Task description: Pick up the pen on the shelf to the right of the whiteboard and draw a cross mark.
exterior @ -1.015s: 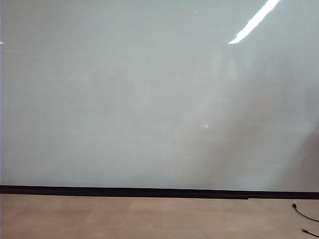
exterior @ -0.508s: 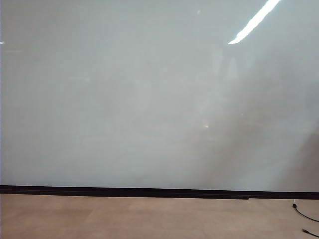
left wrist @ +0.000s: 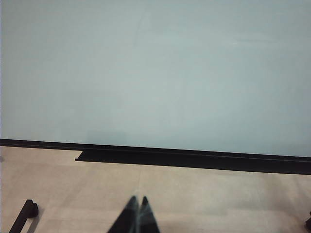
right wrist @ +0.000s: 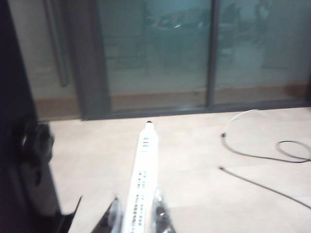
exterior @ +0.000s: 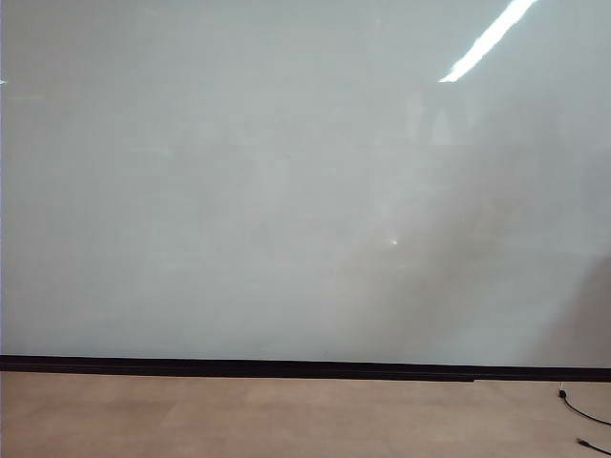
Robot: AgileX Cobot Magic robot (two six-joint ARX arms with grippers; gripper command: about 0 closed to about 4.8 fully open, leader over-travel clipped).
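In the exterior view the whiteboard [exterior: 286, 191] fills almost the whole frame, a glossy pale grey surface with nothing drawn on it, a bright streak of reflected light [exterior: 487, 40] in the upper right corner and a soft dark shadow spreading over the lower right part. A black strip [exterior: 286, 367] runs along the board's bottom edge, and below it lies a band of tan floor [exterior: 239, 420]; at the lower right corner of that frame a thin black cable [exterior: 582, 412] trails on the floor. Neither arm shows in this view. In the left wrist view the left gripper [left wrist: 137, 217] sits at the bottom centre of the frame, its two dark tips pressed together with nothing between them, pointing toward the whiteboard [left wrist: 155, 73] and the black ledge [left wrist: 194, 159] under it. In the right wrist view the right gripper [right wrist: 137, 213] is at the bottom centre, its jaws narrowed onto the pen [right wrist: 142, 184], which they hold by its lower end; the white barrel with its printed label runs up the middle of the frame to a small black tip. Beyond it are pale floor, loose cables [right wrist: 262, 155] at the right, and dark glass panels [right wrist: 194, 48] across the top.
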